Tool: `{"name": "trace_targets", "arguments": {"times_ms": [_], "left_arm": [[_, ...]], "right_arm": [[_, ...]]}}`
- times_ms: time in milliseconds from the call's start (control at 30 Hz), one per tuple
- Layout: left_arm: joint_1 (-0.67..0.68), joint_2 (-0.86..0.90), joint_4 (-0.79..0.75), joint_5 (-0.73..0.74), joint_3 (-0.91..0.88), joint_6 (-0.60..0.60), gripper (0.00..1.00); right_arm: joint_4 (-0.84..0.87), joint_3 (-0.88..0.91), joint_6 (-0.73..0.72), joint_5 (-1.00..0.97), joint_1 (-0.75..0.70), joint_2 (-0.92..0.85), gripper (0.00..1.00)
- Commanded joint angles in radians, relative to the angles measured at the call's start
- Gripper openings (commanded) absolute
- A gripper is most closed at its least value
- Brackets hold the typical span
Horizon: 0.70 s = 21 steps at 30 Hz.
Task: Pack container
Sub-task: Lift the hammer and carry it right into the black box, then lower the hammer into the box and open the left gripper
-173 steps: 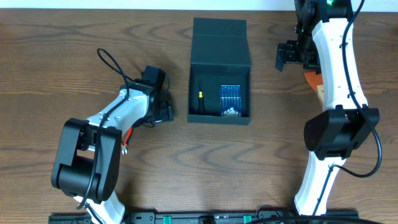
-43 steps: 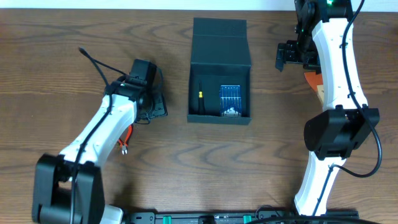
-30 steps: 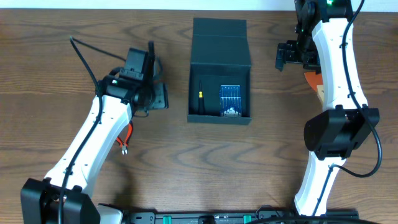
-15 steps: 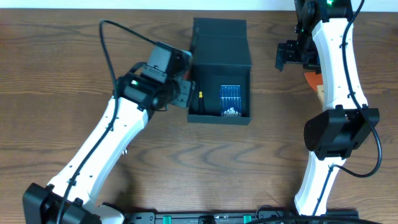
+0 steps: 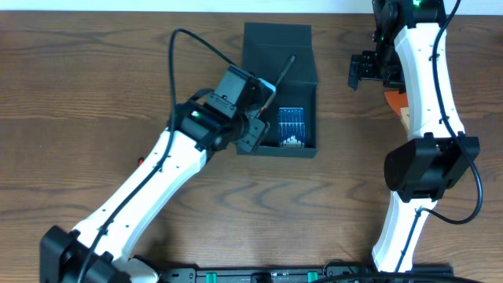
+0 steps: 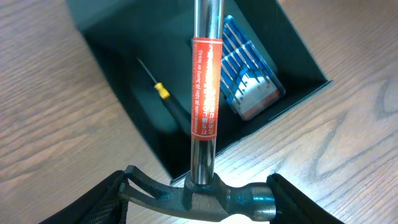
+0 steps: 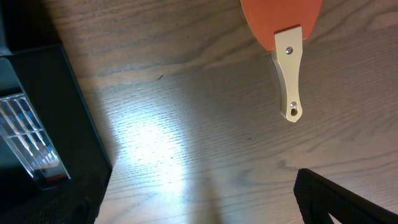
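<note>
Partly hidden under the left arm, the dark teal-black square cardboard container is sitting mid-table on the brown wooden table, its flap lid lying open on the far side. The left gripper, its fingers cut off at the frame's bottom edge, is clamping the dark claw head of a steel-shafted hammer with an orange label, whose shaft is angling over the container's open compartment. Inside the container, a black screwdriver with a yellow collar is lying beside a clear blue plastic case, its contents too small to make out. Right of the container, the right gripper is hanging with fingers spread, gripping nothing. Farther right of the container, an orange paddle with a pale wooden handle is lying largely cut off.
</note>
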<state>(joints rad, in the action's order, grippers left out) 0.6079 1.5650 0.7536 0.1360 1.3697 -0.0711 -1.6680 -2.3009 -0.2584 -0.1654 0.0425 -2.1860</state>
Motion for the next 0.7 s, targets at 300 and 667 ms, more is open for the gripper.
{"name": "trace_targets", "arguments": {"times_ms": [300, 667], "left_arm": [[0.011, 0.177, -0.057, 0.011, 0.023, -0.056, 0.53], [0.011, 0.253, -0.088, 0.01, 0.023, -0.068, 0.52]], "right_arm": [[0.0, -0.014, 0.009, -0.002, 0.004, -0.004, 0.99], [0.0, -0.014, 0.009, -0.003, 0.005, -0.004, 0.99]]}}
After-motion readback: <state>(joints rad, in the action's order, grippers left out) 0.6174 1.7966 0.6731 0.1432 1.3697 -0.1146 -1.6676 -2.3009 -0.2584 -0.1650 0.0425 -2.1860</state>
